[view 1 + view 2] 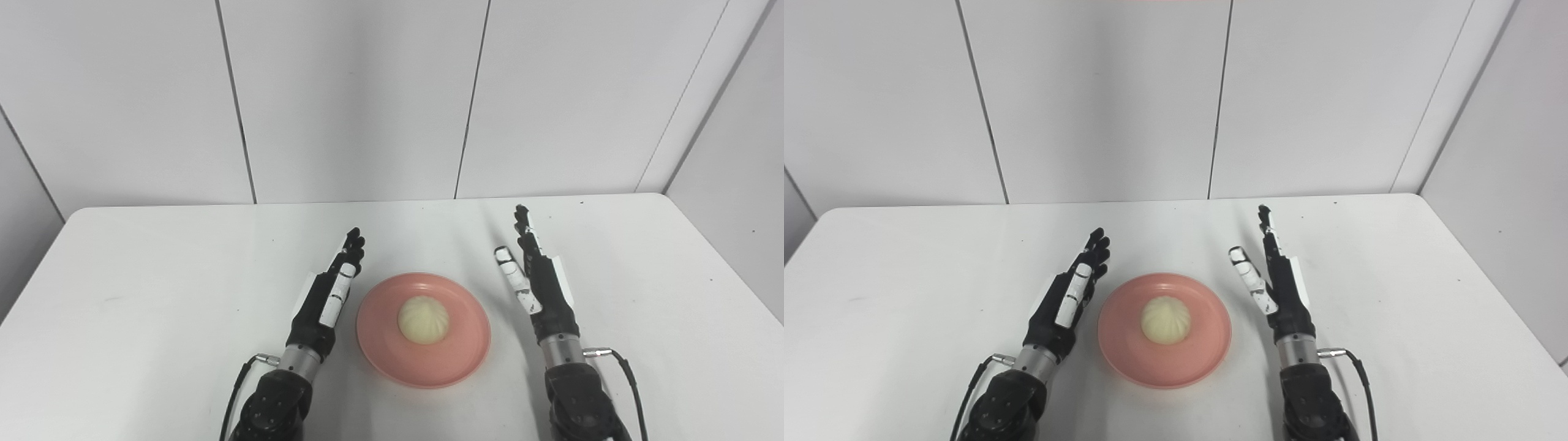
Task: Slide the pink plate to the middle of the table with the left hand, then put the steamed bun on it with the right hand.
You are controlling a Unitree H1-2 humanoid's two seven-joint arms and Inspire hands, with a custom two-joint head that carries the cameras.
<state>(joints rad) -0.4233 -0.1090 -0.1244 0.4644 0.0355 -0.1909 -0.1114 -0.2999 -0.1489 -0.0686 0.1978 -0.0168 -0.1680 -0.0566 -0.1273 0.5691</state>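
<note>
A pink plate (429,361) lies near the middle of the white table, toward the front edge. A pale steamed bun (423,320) sits on it, about at the plate's centre. My left hand (327,294) is open, fingers straight, just left of the plate and apart from it. My right hand (533,278) is open and empty, fingers pointing away from me, right of the plate with a clear gap. The same scene shows in the right eye view: plate (1188,367), bun (1165,320), left hand (1069,294), right hand (1274,278).
The white table (153,294) has rounded far corners and ends at white wall panels (355,92) behind. Thin cables (625,367) run from both wrists near the front edge.
</note>
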